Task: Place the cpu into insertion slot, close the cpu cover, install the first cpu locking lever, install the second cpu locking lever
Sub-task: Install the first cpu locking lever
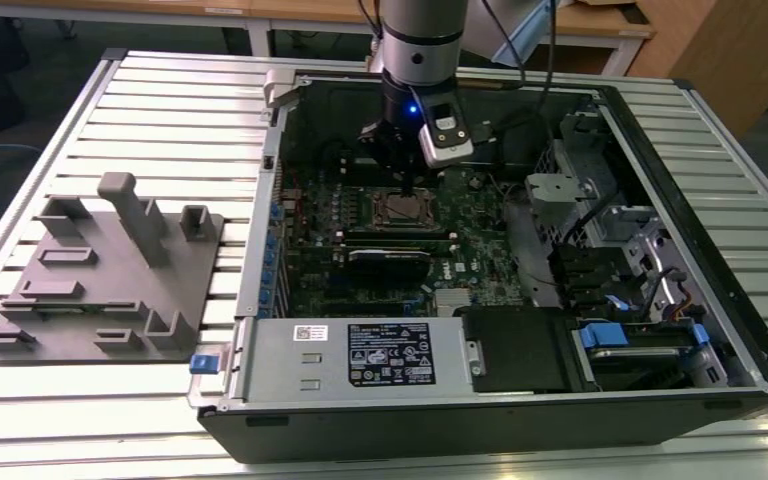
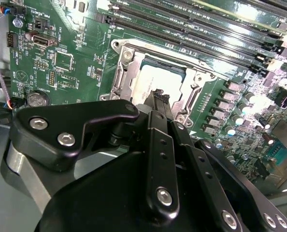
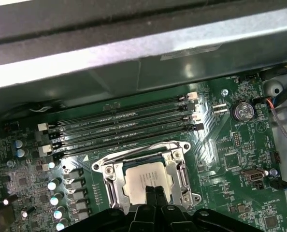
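Presently listed: dull silver-grey square cpu (image 3: 144, 180) seated in the silver-rimmed square insertion slot (image 3: 109, 180) on the green motherboard (image 3: 230, 159); thin silvery cpu cover (image 2: 158, 62) frames it. Black gripper (image 3: 153, 189) above the chip, fingers together, holding nothing.

Matt grey-metal cpu (image 3: 144, 180); shiny silvery metal cpu cover (image 3: 177, 169).

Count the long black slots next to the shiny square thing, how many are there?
4 long slots lie side by side in the first wrist view, between the cpu cover and the case wall. More may be hidden elsewhere.
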Action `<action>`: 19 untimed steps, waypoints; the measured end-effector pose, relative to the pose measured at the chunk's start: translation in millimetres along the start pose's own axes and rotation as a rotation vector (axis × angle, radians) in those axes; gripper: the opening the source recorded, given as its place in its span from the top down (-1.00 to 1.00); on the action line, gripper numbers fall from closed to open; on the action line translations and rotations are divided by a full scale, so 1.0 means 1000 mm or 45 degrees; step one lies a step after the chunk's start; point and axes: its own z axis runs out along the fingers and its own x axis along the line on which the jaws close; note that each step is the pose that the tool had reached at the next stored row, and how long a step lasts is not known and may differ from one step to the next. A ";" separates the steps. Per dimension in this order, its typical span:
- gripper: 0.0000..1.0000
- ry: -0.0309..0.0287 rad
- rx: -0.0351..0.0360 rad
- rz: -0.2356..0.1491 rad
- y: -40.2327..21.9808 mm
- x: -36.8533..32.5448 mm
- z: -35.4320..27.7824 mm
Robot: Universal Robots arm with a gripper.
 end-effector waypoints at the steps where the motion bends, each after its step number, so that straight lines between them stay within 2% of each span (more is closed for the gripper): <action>1: 0.79 -0.0001 -0.0001 0.000 -0.0011 -0.0003 0.0000; 6: 0.79 0.0000 -0.0003 -0.005 -0.0043 -0.0010 0.0002; 12: 0.79 0.0006 -0.0035 -0.065 -0.0043 -0.0010 0.0005; 19: 0.79 0.0006 -0.0052 -0.067 -0.0043 -0.0011 -0.0010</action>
